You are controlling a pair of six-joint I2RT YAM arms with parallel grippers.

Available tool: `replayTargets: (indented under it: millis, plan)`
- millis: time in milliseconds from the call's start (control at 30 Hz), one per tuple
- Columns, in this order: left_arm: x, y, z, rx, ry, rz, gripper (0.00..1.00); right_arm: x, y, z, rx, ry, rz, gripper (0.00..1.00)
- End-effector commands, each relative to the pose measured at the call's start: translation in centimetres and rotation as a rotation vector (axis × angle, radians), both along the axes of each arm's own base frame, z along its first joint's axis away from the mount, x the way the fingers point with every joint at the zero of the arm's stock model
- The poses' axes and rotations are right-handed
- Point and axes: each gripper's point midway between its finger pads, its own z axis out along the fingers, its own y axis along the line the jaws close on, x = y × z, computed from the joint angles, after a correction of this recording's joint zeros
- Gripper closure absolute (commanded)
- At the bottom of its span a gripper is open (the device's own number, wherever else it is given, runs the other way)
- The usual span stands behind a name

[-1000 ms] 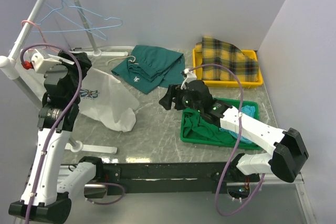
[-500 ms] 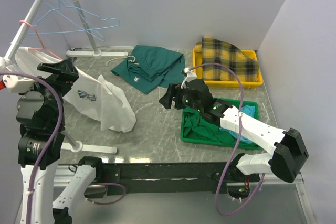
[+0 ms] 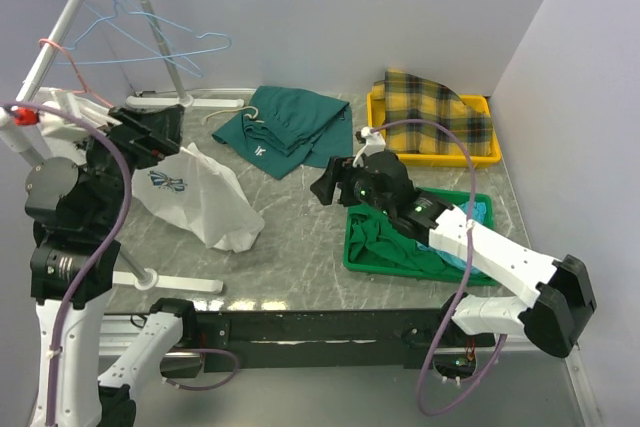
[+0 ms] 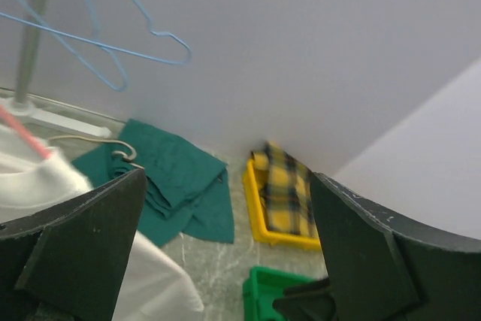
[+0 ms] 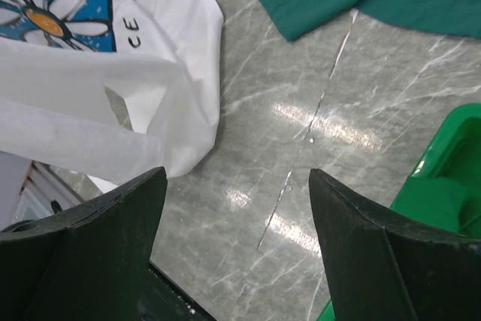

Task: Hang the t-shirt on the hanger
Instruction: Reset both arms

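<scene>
**Operator:** Report the left gripper.

**Technician:** The left gripper (image 4: 225, 178) is spread wide. Its fingers (image 4: 83, 253) frame the wrist view with nothing between them. It is raised above the table's left edge, beside the upper end of the shirt (image 3: 210, 202). Whether it touches the cloth cannot be told.

**Operator:** Right gripper?

**Technician:** The right gripper (image 3: 328, 185) is also wide apart and holds nothing. It hovers over the bare table (image 3: 300, 247) near the centre, just beside the far-left corner of the green bin (image 3: 352, 252). It points toward the shirt.

**Operator:** Locate the shirt.

**Technician:** Its upper end is up at the rail (image 3: 66, 19) over the left edge. The cloth drapes down from there, and its lower end lies bunched on the table near the left edge. The flower print (image 5: 45, 16) faces up.

**Operator:** And the hanger?

**Technician:** The hanger (image 3: 52, 44) hooks over the slanted rail. In the left wrist view its pink wire runs into the white cloth. The left arm hides the collar, so whether both shoulders are seated cannot be told.

**Operator:** Other items?

**Technician:** The blue hangers (image 4: 113, 44) hang on the same rail. A green garment (image 3: 285, 132) lies at the middle of the far edge. A yellow tray (image 3: 440, 160) in the far right corner carries a plaid cloth (image 3: 435, 107). The bin sits by the right edge and holds green and blue cloth.
</scene>
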Motion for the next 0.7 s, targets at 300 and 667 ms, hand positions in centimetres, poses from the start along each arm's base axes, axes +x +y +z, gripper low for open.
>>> replayTargets:
  millis: [300, 667]
  plan:
    - [1.2, -7.5, 2.7, 0.049, -0.075, -0.401, 0.05, -0.1, -3.5, 6.8, 0.106, -0.158, -0.143, 0.16]
    - [4.5, -17.1, -4.1, 0.068, 0.109, -0.525, 0.04, -0.8, -7.4, 6.1, 0.132, -0.160, -0.292, 0.15]
